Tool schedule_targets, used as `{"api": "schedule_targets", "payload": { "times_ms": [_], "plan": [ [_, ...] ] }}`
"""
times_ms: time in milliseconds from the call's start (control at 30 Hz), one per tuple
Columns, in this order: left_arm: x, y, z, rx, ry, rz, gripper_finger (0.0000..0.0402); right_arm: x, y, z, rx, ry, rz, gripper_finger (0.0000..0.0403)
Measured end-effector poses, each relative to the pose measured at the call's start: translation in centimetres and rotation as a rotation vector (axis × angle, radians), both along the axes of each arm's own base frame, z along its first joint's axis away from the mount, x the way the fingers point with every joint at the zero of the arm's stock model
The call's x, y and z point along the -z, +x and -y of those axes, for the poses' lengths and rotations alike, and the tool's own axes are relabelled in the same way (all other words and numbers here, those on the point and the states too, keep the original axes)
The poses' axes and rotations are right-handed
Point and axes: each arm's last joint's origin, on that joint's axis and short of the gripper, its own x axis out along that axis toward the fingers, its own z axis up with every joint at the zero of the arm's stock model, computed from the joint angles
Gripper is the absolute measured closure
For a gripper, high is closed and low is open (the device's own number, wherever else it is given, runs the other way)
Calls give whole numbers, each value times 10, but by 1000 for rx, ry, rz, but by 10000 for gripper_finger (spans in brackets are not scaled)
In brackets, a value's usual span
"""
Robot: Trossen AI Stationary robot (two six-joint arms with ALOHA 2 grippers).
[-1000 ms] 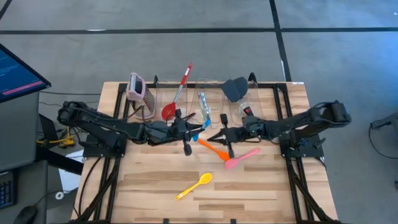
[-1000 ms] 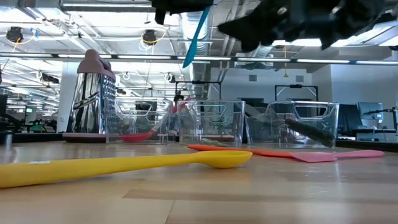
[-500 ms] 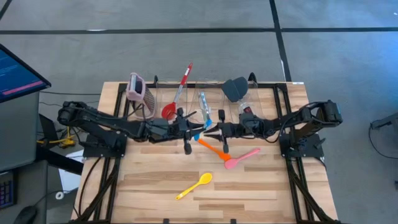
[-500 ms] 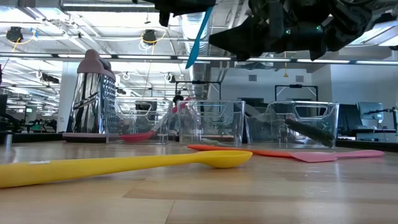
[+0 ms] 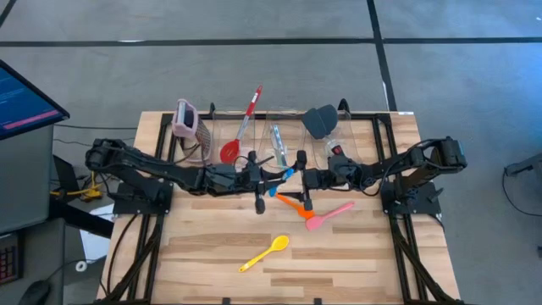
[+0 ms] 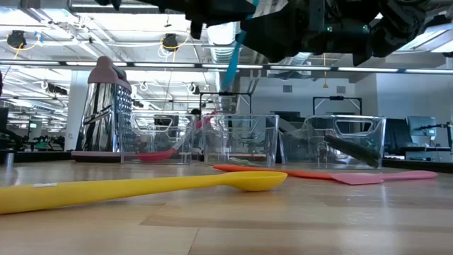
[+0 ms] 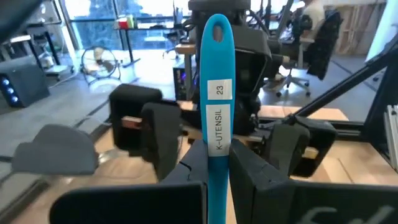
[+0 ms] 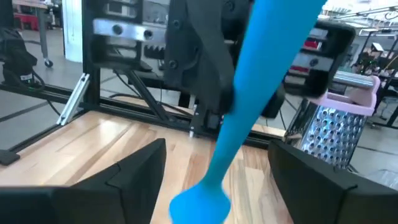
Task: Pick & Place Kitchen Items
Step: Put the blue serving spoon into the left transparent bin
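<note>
My left gripper [image 5: 269,176] is shut on a blue utensil [image 5: 286,175] and holds it above the table's middle. A white label runs along its handle [image 7: 216,118]. Facing it from the right, my right gripper [image 5: 300,179] is open, and its fingers [image 8: 127,177] stand on either side of the utensil's working end [image 8: 198,204] without touching it. An orange spatula [image 5: 292,203], a pink spatula [image 5: 330,215] and a yellow spoon [image 5: 264,252] lie flat on the table. The blue utensil's working end hangs below my left fingers. My left gripper pinches the blue utensil's handle [image 7: 216,163] between its two fingers, which come about level from the table's left and lie across it. The handle sticks up above the fingertips. It is lifted clear, with its handle's free end [image 6: 229,74] slanting up.
Three clear bins stand in a row at the far edge: the left [image 5: 222,135] holds a red spoon [image 5: 241,127], the middle [image 5: 288,135] a clear-teal tool [image 5: 278,144], the right [image 5: 339,127] a black spatula [image 5: 320,121]. A pink-topped grater [image 5: 185,121] stands far left.
My right gripper has opened and come toward the table's left, up to the blue utensil's working end. My left gripper has carried the utensil a little toward the right and slightly down, still shut on it.
</note>
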Motion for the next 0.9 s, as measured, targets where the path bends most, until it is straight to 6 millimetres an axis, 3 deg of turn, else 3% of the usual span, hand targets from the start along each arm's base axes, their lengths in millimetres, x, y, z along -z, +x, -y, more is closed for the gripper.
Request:
{"api": "schedule_targets", "payload": {
  "times_ms": [367, 500, 800, 900],
  "plan": [
    [3, 11, -10, 68, 1, 89, 396, 1, 0, 3, 10, 26, -13, 153],
    [3, 11, -10, 72, 1, 91, 396, 1, 0, 5, 18, 26, -15, 206],
    [3, 11, -10, 74, 9, 88, 396, 1, 0, 5, 17, 31, -15, 367],
    [3, 11, -10, 72, 15, 85, 396, 1, 0, 5, 20, 27, -14, 380]
  ]
}}
